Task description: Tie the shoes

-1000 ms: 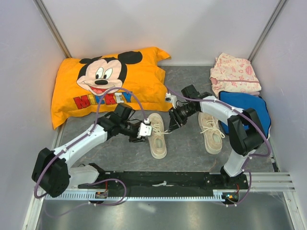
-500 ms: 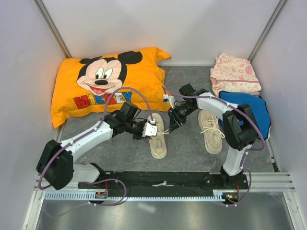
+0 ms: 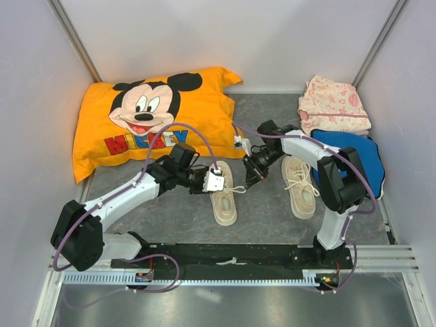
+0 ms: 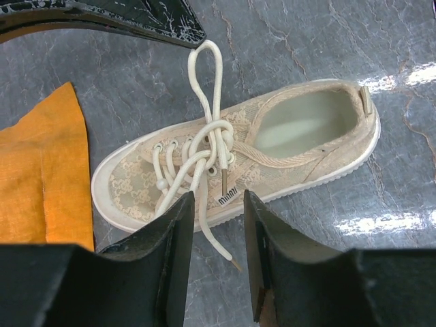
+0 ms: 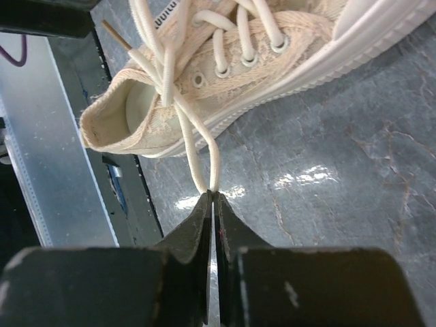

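Observation:
Two cream-beige shoes lie on the grey floor: one in the middle [image 3: 225, 206], the other to its right [image 3: 301, 192]. In the left wrist view the middle shoe [image 4: 300, 136] lies flat on its sole with a knot and one white lace loop [image 4: 204, 75] stretched upward. My right gripper [image 5: 212, 195] is shut on the tip of that lace loop [image 5: 197, 146]. My left gripper [image 4: 218, 204] stands open just beside the shoe's laced front. A loose lace end [image 4: 212, 238] runs between its fingers without being pinched. In the top view the left gripper [image 3: 216, 182] and right gripper [image 3: 251, 178] flank the shoe's laces.
An orange Mickey pillow [image 3: 157, 116] fills the back left. A pink folded cloth [image 3: 334, 105] and a blue item [image 3: 351, 153] sit at the back right beside the right arm. A black rail [image 3: 231, 259] runs along the near edge.
My right gripper has closed on the lace loop. My left gripper moved right, up to the middle shoe, and stays open.

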### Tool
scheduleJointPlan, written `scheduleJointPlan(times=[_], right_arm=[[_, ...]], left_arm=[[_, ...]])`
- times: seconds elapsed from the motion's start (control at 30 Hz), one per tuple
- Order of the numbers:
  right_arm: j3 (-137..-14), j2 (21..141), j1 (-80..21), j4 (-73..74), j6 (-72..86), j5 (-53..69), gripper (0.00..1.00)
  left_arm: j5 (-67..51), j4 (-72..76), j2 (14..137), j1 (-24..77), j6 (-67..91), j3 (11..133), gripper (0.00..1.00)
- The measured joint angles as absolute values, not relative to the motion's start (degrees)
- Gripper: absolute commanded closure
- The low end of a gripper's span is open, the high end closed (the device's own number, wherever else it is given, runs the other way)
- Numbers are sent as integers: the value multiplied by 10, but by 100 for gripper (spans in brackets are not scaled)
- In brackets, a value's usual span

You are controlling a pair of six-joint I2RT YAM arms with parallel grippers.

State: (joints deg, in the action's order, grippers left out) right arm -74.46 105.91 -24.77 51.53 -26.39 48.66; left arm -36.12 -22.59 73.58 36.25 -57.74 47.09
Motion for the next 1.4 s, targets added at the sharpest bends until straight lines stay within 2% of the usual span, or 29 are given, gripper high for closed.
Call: scheduleJointPlan(times=[0.13, 0.27, 0.4, 0.5, 0.53, 0.63, 0.77, 0.9, 1.07, 1.23, 1.4], right_arm=[[-744, 1059, -251, 519, -264, 500, 91], [-737, 1059, -258, 516, -261, 508, 91], [-723, 1059, -271, 514, -256, 511, 91], [-711, 1059, -281, 513, -255, 512, 81], [-707, 1059, -284, 514, -255, 512, 72], [-703, 1059, -289, 522, -261, 507, 59], [-726, 1059, -270, 556, -289, 495, 51], [-790, 1060, -238, 584, -329, 481, 50], [-854, 1073, -229, 587, -362, 492, 59], [-863, 1102, -250, 568, -368, 512, 64], [-863, 1115, -284, 545, -368, 526, 64]], left_arm=[[-364, -226, 750, 364, -578, 478, 65], [-364, -226, 770, 367, -578, 483, 77], [-364, -227, 785, 369, -580, 488, 83], [-364, -228, 790, 369, -585, 490, 90], [-364, -230, 790, 369, -588, 491, 91], [-364, -241, 790, 369, -605, 490, 94], [-364, -244, 786, 369, -635, 480, 94], [-365, -250, 786, 369, -654, 474, 94], [-366, -250, 786, 369, -666, 474, 94], [-369, -250, 786, 369, -670, 474, 94], [-376, -249, 786, 369, -670, 474, 94]])
